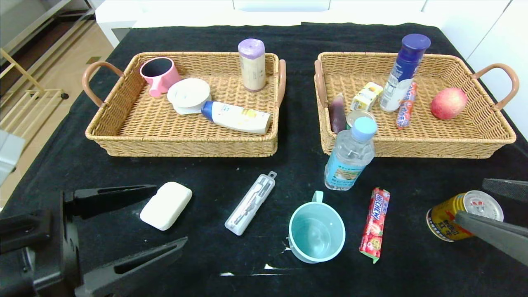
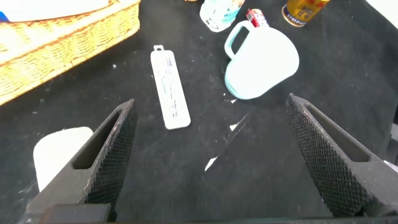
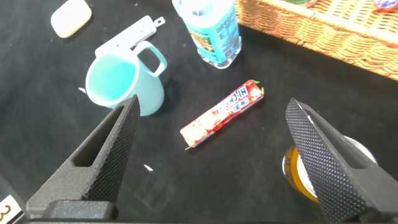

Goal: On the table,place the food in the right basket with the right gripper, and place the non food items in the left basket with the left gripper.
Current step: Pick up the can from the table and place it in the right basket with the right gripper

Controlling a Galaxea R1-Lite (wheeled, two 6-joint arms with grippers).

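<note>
On the black table (image 1: pixel 206 173) a white soap block (image 1: pixel 166 205), a clear case (image 1: pixel 250 203) and a teal mug (image 1: pixel 316 232) lie in front of the left basket (image 1: pixel 123 140). A water bottle (image 1: pixel 350 154), a red candy stick (image 1: pixel 375 225) and a gold can (image 1: pixel 462 215) stand nearer the right basket (image 1: pixel 412 149). My left gripper (image 1: pixel 171 213) is open and empty, above the table by the soap (image 2: pixel 59 152). My right gripper (image 1: pixel 469 199) is open and empty. One of its fingers crosses over the can (image 3: pixel 298 177), and the candy stick (image 3: pixel 222 113) lies ahead of it.
The left basket holds a pink mug (image 1: pixel 159 74), a white round lid (image 1: pixel 188 94), a lotion tube (image 1: pixel 239 117) and a purple-capped cylinder (image 1: pixel 252 64). The right basket holds an apple (image 1: pixel 448 103), a blue-capped bottle (image 1: pixel 404 72) and small packs.
</note>
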